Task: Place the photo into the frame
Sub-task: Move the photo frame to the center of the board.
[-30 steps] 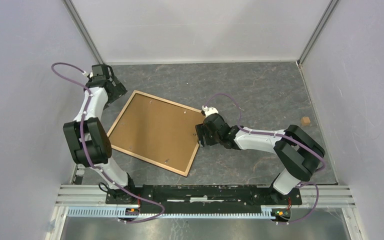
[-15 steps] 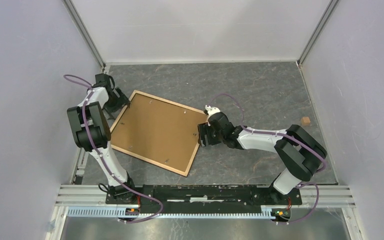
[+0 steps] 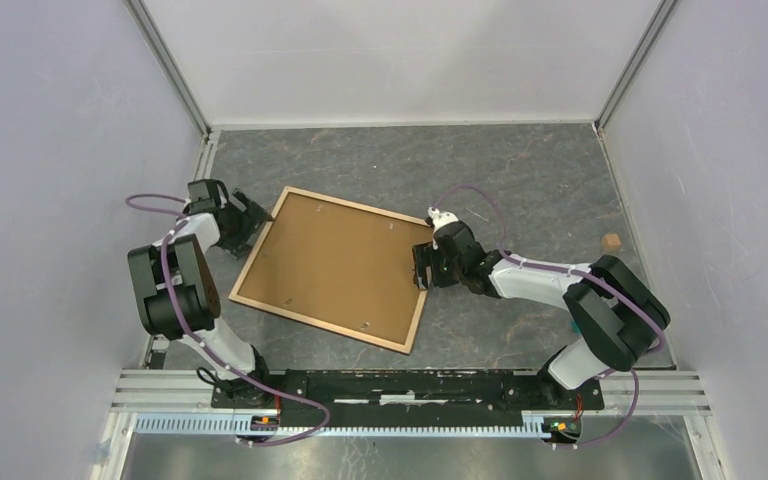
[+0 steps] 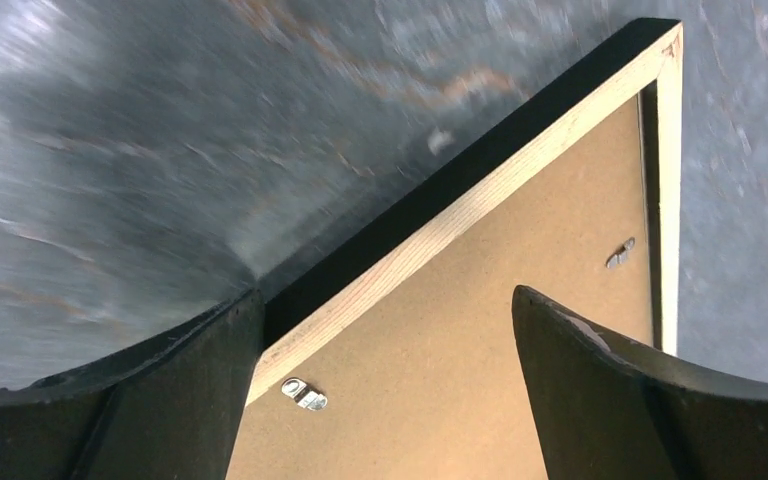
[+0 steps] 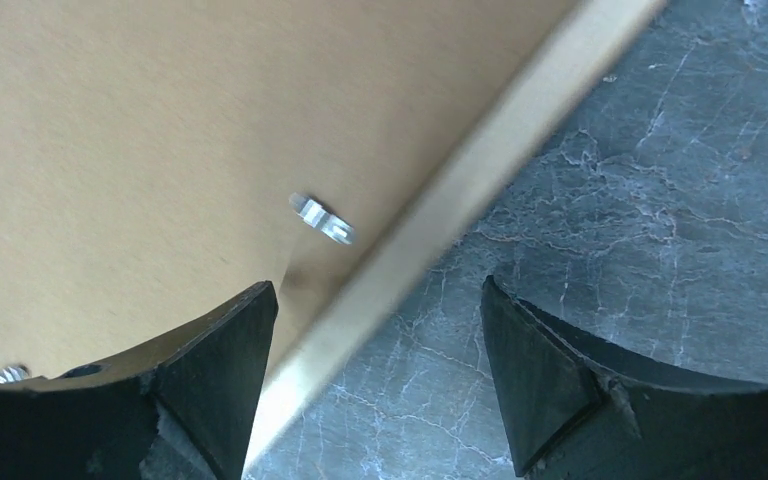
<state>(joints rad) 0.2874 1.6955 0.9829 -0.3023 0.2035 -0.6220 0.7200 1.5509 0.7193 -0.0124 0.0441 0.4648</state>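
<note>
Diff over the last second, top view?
The frame slid right, along with the right hand, which straddles its right rail. The left hand came nearer, from beyond the far left corner to the frame's left rail. Both hands stay open, and the backing board still sits in the frame.

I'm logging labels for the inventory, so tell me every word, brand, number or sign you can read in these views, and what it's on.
No text can be read in any view.
The frame, tan back up, and the brown backing board show no print.
The metal clips carry no visible marking.
The base rail by the arms has small light marks, too small to read.
</note>
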